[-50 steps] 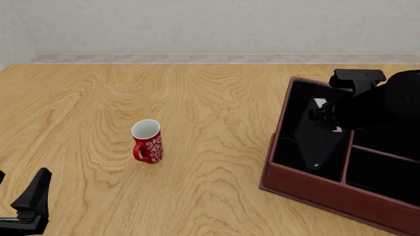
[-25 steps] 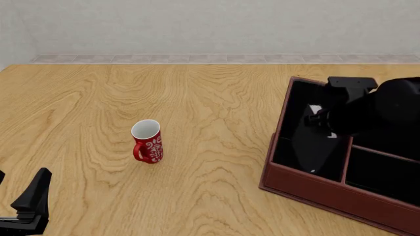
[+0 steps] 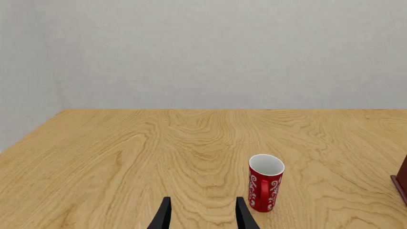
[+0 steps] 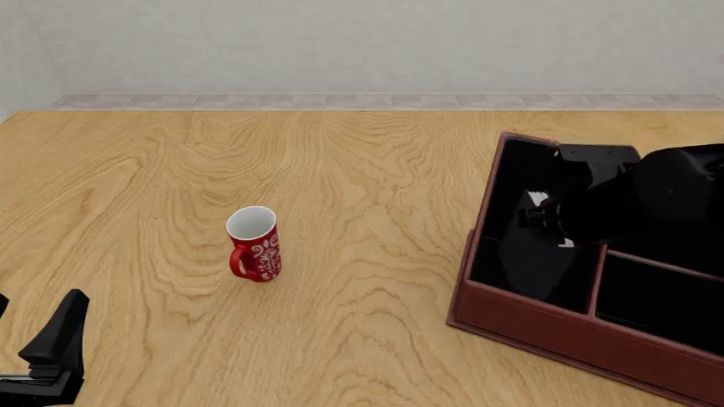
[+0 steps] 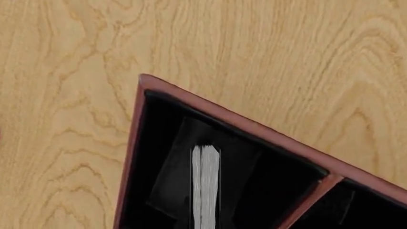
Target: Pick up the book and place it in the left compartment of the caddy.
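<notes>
I'm holding the book (image 5: 205, 183) inside the caddy's (image 4: 515, 326) left compartment (image 4: 509, 254), right gripper's grip hidden; left gripper (image 3: 202, 217) is hanging open, empty.

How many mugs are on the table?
1. The red mug stands upright on the table, left of the caddy and apart from it. Another might hide behind the right arm.

Right end effector (image 4: 551, 212) fingertips hidden.

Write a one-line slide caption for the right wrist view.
Looking down at the black book, white page edge up, inside the caddy left compartment on the wooden table.
</notes>
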`<state>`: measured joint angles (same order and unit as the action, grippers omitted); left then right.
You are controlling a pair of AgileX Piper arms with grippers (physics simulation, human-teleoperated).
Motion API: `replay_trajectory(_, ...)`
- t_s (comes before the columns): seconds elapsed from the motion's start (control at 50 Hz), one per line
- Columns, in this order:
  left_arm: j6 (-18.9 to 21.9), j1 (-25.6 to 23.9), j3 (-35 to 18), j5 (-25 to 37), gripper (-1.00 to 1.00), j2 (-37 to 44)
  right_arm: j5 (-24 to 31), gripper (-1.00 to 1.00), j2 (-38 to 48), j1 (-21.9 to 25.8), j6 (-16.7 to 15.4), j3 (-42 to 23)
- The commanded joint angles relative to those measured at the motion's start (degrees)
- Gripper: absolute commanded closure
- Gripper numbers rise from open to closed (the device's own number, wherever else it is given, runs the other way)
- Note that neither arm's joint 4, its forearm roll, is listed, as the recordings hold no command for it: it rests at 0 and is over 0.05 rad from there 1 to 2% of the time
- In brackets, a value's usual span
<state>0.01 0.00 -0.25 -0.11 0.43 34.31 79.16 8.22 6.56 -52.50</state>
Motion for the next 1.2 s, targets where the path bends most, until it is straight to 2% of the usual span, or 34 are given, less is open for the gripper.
replay_trajectory(0.02,0.00,-0.01,0.00,0.00,-1.00,0.01,-0.61,1.00,0.04,-0.05,1.20,0.12)
replay_trajectory(0.78,0.00,0.01,0.00,0.00,-1.00,0.00,-0.64,1.00,0.24,1.52,3.61,0.71)
replay_trajectory(0.8,0.00,0.01,0.00,0.00,-1.00,0.00,-0.71,-1.00,0.28,1.51,3.60,0.75)
replay_trajectory(1.2,0.00,0.01,0.00,0.00,-1.00,0.00,-0.44,-1.00,0.02,1.70,3.75,0.64)
